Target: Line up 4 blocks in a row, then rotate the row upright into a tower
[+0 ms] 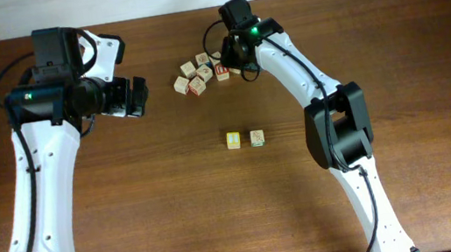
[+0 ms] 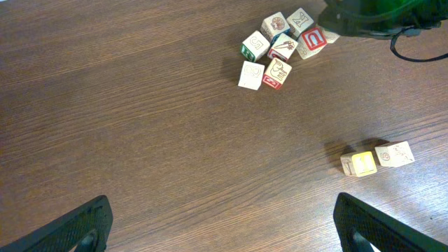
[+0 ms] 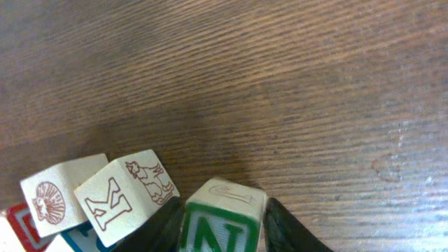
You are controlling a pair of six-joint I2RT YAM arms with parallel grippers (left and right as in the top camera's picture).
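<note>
Two pale wooden blocks stand side by side mid-table, one with a yellow face (image 1: 233, 140) (image 2: 362, 163) and one with a green mark (image 1: 257, 137) (image 2: 395, 153). At the back lies a cluster of letter cubes (image 1: 196, 73) (image 2: 276, 49), among them a red U block (image 2: 315, 37). My right gripper (image 1: 237, 69) (image 3: 222, 227) is at the cluster's right edge, its jaws pressed on both sides of the green N block (image 3: 222, 220). My left gripper (image 1: 137, 97) (image 2: 224, 227) hovers wide open over bare table to the left, holding nothing.
A Y cube (image 3: 126, 199) lies beside the right gripper's left finger (image 3: 164, 227), with a shell cube beyond it. The right arm (image 1: 331, 120) reaches from the front right across to the cluster. Bare wood (image 2: 140, 140) spreads beneath the left gripper.
</note>
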